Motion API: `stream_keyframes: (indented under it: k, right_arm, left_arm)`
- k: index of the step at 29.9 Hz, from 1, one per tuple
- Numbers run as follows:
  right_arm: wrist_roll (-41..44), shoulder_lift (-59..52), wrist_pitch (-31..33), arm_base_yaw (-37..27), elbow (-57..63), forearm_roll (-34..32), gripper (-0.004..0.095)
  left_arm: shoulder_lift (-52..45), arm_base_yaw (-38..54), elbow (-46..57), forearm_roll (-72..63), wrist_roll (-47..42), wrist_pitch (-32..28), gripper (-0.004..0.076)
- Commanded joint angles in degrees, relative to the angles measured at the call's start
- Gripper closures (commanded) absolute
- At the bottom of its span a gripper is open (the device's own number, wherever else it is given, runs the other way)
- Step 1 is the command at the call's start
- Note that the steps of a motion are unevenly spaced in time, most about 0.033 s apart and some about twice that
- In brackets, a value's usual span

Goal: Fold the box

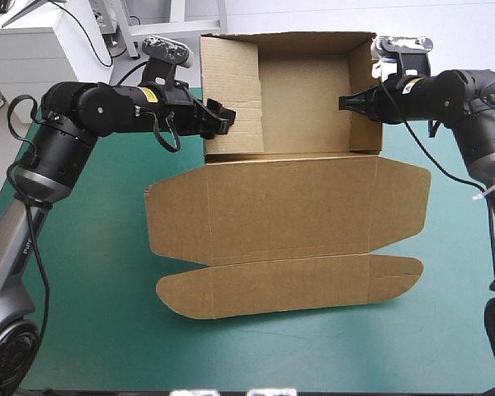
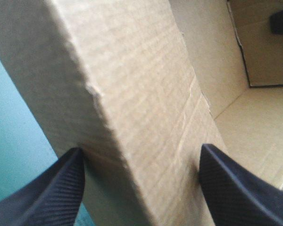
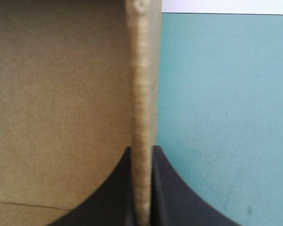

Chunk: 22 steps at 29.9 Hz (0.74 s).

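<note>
The brown box (image 1: 301,91) stands at the far middle of the table as an open tray with its walls raised. Its lid (image 1: 289,206) lies flat toward the near edge, ending in a long flap (image 1: 289,285). My left gripper (image 1: 225,115) is at the tray's left wall. In the left wrist view this gripper (image 2: 140,150) is open, its black fingers apart on either side of the thick left wall (image 2: 132,94). My right gripper (image 1: 348,102) is at the right wall. In the right wrist view that gripper (image 3: 142,149) is shut on the box, pinching the wall's edge (image 3: 144,70).
The teal-green cover (image 1: 91,264) lies bare on both sides of the lid and along the near edge. The table's far edge runs just behind the tray.
</note>
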Motion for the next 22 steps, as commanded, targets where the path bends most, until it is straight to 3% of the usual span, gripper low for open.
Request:
stream_keyframes:
  k: [1,9,12,20,22]
  right_arm:
    - [0.0,-2.6,-3.5,0.8,-1.6,4.1,0.0922]
    - [-0.6,-2.6,-3.5,0.8,-1.6,4.3,0.0923]
    - [-0.7,-2.6,-3.5,0.8,-1.6,4.9,0.0923]
    - [-2.3,-2.4,-2.0,0.8,-1.6,3.8,0.0922]
    - [-2.6,-2.2,-0.7,0.8,-1.6,2.5,0.0922]
  left_arm:
    - [-2.2,-1.5,-2.0,4.8,-5.9,-4.3,0.0239]
    - [-0.7,-1.5,-2.0,11.5,-11.5,-3.0,0.0241]
    - [0.1,-1.5,-2.0,11.0,-12.1,-3.2,0.0283]
    - [2.8,-1.5,-2.0,5.4,-9.5,-5.8,0.0701]
    - [3.5,-1.5,-2.0,3.9,-8.2,-6.0,0.0729]
